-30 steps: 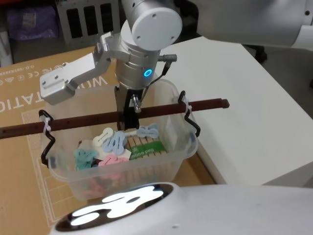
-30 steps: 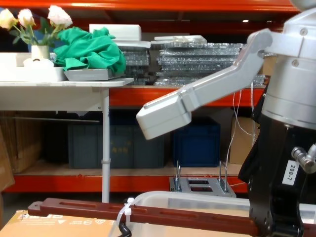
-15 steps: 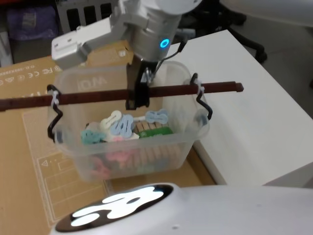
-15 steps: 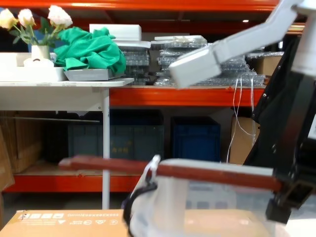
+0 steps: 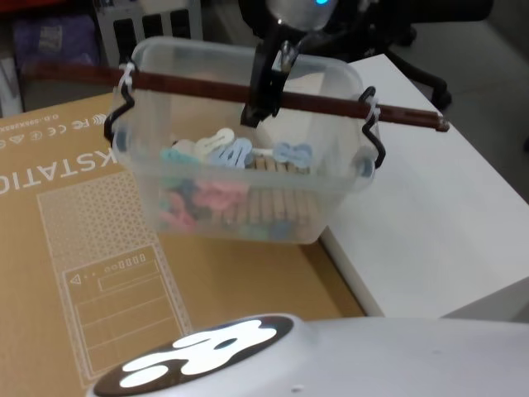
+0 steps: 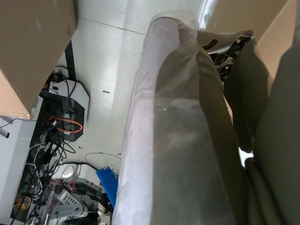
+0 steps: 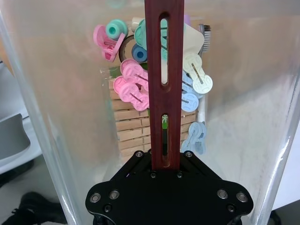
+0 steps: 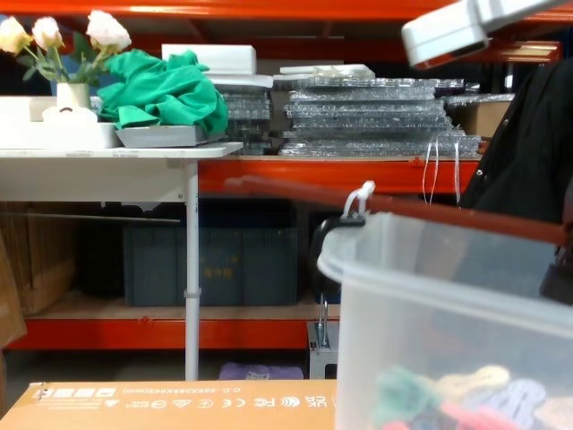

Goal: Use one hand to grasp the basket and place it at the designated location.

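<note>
Top of right gripper [image 5: 259, 103] cut off by head view's upper edge. Handle [image 5: 198, 86]: far left end just a dark smear. Chest view: basket [image 8: 421, 305] runs off right & bottom edges, contents [image 8: 448, 396] only blurred colour, can't ID.

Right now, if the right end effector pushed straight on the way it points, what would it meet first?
The right end effector is shut on the bar handle; beyond that, probably the pastel clips atop the wooden clothespins in the basket, though depth is unclear.
</note>
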